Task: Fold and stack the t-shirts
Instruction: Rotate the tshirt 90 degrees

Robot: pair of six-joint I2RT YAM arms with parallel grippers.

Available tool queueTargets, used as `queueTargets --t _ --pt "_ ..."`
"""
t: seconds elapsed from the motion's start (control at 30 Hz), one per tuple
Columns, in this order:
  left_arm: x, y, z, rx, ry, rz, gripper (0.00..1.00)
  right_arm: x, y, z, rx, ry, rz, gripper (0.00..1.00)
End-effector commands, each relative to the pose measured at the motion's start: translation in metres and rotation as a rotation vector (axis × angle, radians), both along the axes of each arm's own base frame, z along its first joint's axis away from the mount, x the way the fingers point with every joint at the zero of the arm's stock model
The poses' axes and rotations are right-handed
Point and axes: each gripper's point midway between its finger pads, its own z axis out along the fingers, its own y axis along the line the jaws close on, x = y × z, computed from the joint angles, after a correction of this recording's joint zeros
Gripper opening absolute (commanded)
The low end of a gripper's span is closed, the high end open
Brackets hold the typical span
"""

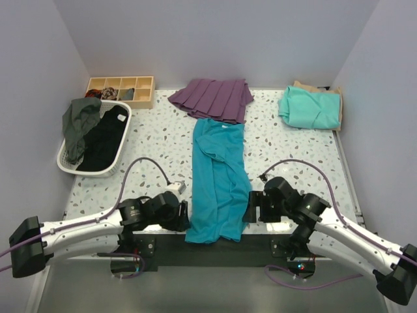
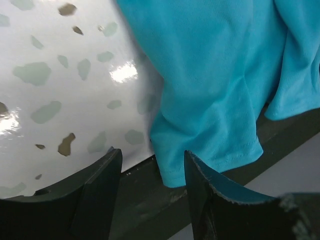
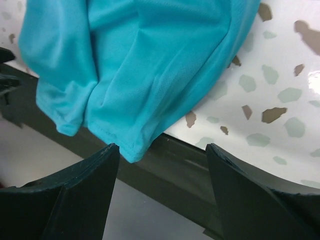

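Top external, teal t-shirt [image 1: 218, 176] between spread left hand [image 2: 151, 162] and spread right hand [image 3: 162, 150], purple skirt [image 1: 212, 99] beyond.

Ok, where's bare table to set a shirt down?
Widest bare patch: between the teal shirt and the mint shirt. A narrower strip: between teal shirt and white basket. Crowded around purple skirt, left gripper and right gripper.

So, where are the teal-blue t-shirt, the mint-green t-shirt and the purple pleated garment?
teal-blue t-shirt [image 1: 218, 179]: top view, middle of its body.
mint-green t-shirt [image 1: 309, 108]: top view, its centre.
purple pleated garment [image 1: 214, 98]: top view, middle pleats.
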Motion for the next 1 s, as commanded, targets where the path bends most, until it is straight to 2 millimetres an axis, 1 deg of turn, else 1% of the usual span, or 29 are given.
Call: queueTargets --t 0.0,0.03,0.1,0.17,0.3,0.37,0.4,0.43,0.47,0.53,0.63,0.73,0.83,0.87,0.9,0.97 --pt "-0.015 -0.014 -0.004 -0.015 0.031 0.038 0.57 -0.019 0.008 -0.011 0.066 0.101 0.001 0.72" --pt "-0.017 -0.015 -0.006 -0.003 0.028 0.031 0.57 -0.020 0.008 -0.013 0.065 0.109 -0.005 0.72" --pt "-0.023 -0.018 -0.016 0.040 0.034 0.017 0.57 -0.025 0.006 -0.022 0.054 0.133 0.001 0.71" --pt "-0.028 -0.020 -0.021 0.073 0.027 -0.001 0.56 -0.026 0.006 -0.026 0.058 0.141 -0.003 0.71" --pt "-0.029 -0.019 -0.027 0.085 0.027 0.031 0.56 -0.029 0.010 -0.036 0.077 0.162 0.010 0.67" --pt "-0.027 -0.020 -0.025 0.062 0.017 0.047 0.57 -0.027 0.018 -0.038 0.109 0.159 0.019 0.66" --pt "-0.027 -0.021 -0.025 0.053 0.014 0.049 0.57 -0.028 0.018 -0.043 0.110 0.169 0.020 0.66" --pt "-0.026 -0.021 -0.024 0.044 0.013 0.052 0.57 -0.026 0.023 -0.045 0.126 0.171 0.020 0.66" --pt "-0.027 -0.021 -0.024 0.043 0.013 0.050 0.57 -0.026 0.025 -0.047 0.127 0.175 0.024 0.63" --pt "-0.027 -0.022 -0.025 0.045 0.015 0.044 0.57 -0.023 0.030 -0.051 0.131 0.181 0.027 0.61" --pt "-0.028 -0.026 -0.024 0.041 0.017 0.029 0.57 -0.020 0.036 -0.053 0.144 0.179 0.040 0.57" --pt "-0.029 -0.028 -0.026 0.049 0.021 0.013 0.57 -0.021 0.037 -0.059 0.128 0.193 0.052 0.41" --pt "-0.029 -0.035 -0.022 0.030 0.015 -0.004 0.56 -0.020 0.037 -0.057 0.126 0.182 0.054 0.17" --pt "-0.028 -0.037 -0.020 0.025 0.009 -0.012 0.56 -0.018 0.037 -0.055 0.129 0.170 0.050 0.04" --pt "-0.028 -0.038 -0.018 0.020 0.007 -0.013 0.53 -0.016 0.036 -0.051 0.133 0.149 0.049 0.00" --pt "-0.026 -0.044 -0.010 0.000 -0.009 -0.026 0.45 -0.014 0.036 -0.042 0.141 0.125 0.052 0.00"
